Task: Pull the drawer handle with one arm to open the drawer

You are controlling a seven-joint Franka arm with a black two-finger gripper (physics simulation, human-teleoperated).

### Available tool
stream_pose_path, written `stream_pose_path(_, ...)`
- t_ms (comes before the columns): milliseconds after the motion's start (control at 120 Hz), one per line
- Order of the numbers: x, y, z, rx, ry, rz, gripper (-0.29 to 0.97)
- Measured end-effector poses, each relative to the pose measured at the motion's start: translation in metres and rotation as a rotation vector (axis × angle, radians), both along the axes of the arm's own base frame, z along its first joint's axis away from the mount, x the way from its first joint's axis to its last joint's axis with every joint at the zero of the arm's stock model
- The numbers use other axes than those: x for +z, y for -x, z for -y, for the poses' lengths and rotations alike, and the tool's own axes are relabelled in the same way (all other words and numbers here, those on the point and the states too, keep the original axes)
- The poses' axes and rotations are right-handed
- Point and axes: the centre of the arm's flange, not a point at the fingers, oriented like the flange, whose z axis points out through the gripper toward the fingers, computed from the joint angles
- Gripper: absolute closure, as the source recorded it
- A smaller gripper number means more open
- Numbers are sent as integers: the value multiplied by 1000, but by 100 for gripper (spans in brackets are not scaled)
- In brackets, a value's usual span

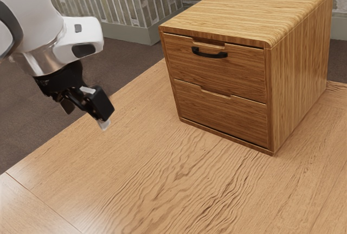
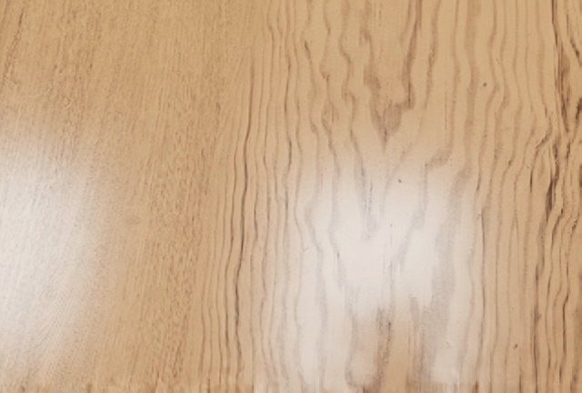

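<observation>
Over at the exterior view's left, the gripper hangs above the tabletop, well apart from the cabinet and with nothing in its hold. Whether it stands open or closed, I can't tell from this angle. So we're at the approach, I'd say: the top drawer sits flush, not yet pulled. Its handle, a slim black bar bowed outward, sits high on the front, near the upper edge. The next move calls for a reach across and up, lining up on that bar. Cabinet and tabletop alike wear striped, glossy wood grain, and the wrist view catches pale glare on it. The lower drawer shows just a shallow notch.
</observation>
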Motion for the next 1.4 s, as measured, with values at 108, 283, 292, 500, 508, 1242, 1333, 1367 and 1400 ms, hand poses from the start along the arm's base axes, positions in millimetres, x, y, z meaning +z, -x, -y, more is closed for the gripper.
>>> stream_pose_path(108,-19,-11,-2,-18,76,-8,0)
stream_pose_path(283,-33,4,-37,-77,163,48,0)
stream_pose_path(292,-36,5,-37,-83,159,48,0)
stream_pose_path(500,-49,-14,-1,-436,21,121,0)
stream_pose_path(508,-48,-14,1,-449,13,125,0)
stream_pose_path(1242,-41,-143,-11,-1310,-460,46,0)
stream_pose_path(1333,-42,-148,-35,-1316,-468,51,0)
stream_pose_path(1367,-39,-148,-38,-1326,-479,57,0)
stream_pose_path(1400,-23,-145,-27,-1355,-512,79,0)
